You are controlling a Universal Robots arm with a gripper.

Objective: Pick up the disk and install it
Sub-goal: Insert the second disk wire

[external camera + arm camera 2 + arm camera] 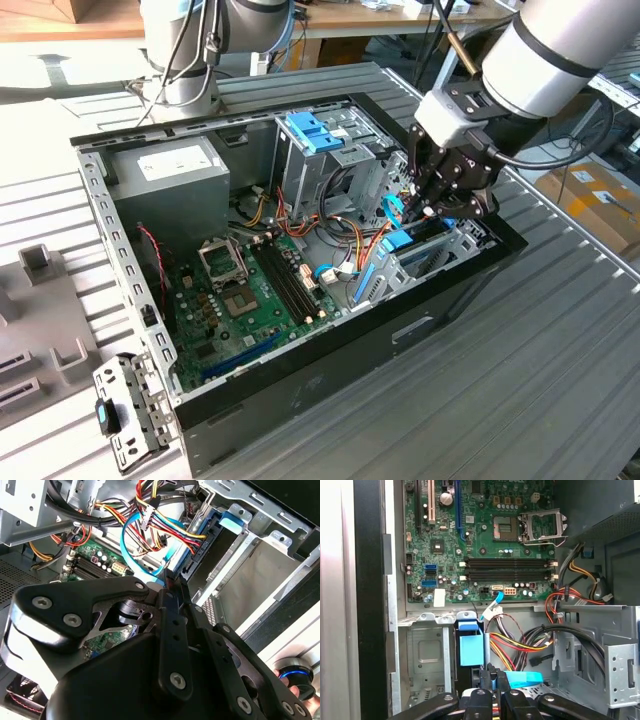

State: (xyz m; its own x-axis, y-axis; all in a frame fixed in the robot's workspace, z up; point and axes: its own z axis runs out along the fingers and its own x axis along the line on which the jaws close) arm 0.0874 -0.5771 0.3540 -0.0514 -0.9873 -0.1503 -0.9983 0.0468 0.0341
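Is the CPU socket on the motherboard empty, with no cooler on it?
Yes. In the first wrist view the CPU socket lies bare on the motherboard, its metal frame exposed and no cooler over it.

The motherboard [485,540] is green, crossed by black memory slots [507,567], one blue slot [457,505] and one red-and-white slot [425,502]. The computer case [330,350] is black outside with grey metal walls inside. The power supply [170,175] is grey with a white sticker. Bright blue plastic brackets [312,132] sit on silver drive cages. Cable bundles [165,522] run red, yellow, orange and black beside a light blue ribbon cable [131,550]. The claw [432,200] is black. The worktop [560,340] is ribbed grey.
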